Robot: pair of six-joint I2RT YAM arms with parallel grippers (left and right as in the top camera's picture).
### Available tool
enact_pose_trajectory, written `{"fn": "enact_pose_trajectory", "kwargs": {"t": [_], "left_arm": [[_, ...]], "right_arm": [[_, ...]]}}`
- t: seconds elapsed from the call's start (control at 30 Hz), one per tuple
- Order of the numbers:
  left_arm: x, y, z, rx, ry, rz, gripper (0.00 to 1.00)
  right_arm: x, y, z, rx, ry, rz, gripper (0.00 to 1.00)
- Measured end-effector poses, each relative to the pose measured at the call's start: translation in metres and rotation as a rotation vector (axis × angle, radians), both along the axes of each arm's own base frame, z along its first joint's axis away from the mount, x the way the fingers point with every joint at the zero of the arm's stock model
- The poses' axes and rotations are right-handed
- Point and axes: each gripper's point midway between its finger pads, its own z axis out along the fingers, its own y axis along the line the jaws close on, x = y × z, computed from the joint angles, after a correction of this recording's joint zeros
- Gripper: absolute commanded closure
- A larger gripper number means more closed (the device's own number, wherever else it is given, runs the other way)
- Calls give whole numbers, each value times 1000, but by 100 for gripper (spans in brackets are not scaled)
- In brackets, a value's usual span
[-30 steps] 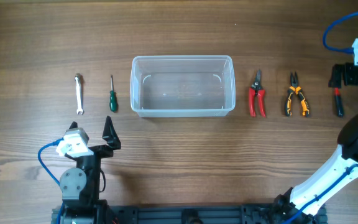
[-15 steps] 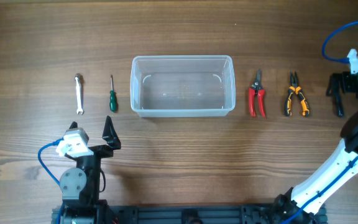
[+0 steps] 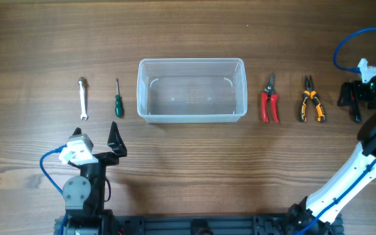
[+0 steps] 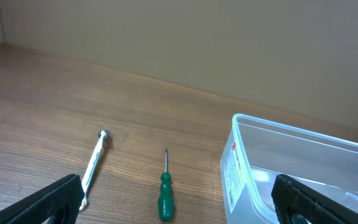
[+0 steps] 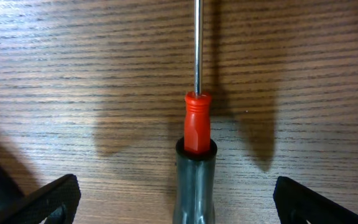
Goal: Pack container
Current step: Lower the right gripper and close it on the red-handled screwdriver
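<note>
The clear plastic container (image 3: 191, 91) stands empty at the table's middle; its left end shows in the left wrist view (image 4: 272, 168). My right gripper (image 3: 356, 95) is open over a screwdriver (image 3: 356, 115) at the far right. In the right wrist view the screwdriver (image 5: 195, 168), with a dark handle, red collar and steel shaft, lies between the spread fingertips (image 5: 48, 200), untouched by my right gripper (image 5: 185, 208). My left gripper (image 3: 115, 140) is open and empty near the front left, seen also in its wrist view (image 4: 176, 208).
A silver wrench (image 3: 82, 98) and a green screwdriver (image 3: 117, 102) lie left of the container. Red-handled cutters (image 3: 269, 103) and orange-and-black pliers (image 3: 311, 103) lie to its right. The left wrist view shows the wrench (image 4: 94, 167) and green screwdriver (image 4: 165, 194) ahead.
My right gripper has moved left and toward the front, coming over the far-right screwdriver. The left arm and the tools have not moved.
</note>
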Motion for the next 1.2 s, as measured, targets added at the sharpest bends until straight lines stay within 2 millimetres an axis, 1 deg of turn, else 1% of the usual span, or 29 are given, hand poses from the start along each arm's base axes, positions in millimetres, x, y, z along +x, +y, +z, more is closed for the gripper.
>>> {"fn": "enact_pose_trajectory", "kwargs": {"t": [0.37, 0.7, 1.0, 1.2], "left_arm": [[0, 0, 0, 0, 0, 0, 0], [0, 0, 0, 0, 0, 0, 0], [0, 0, 0, 0, 0, 0, 0], [0, 0, 0, 0, 0, 0, 0]], "right_arm": [[-4, -3, -2, -31, 31, -4, 0], [7, 8, -2, -64, 38, 43, 0], [8, 8, -2, -63, 38, 44, 0], [7, 9, -11, -57, 40, 44, 0]]}}
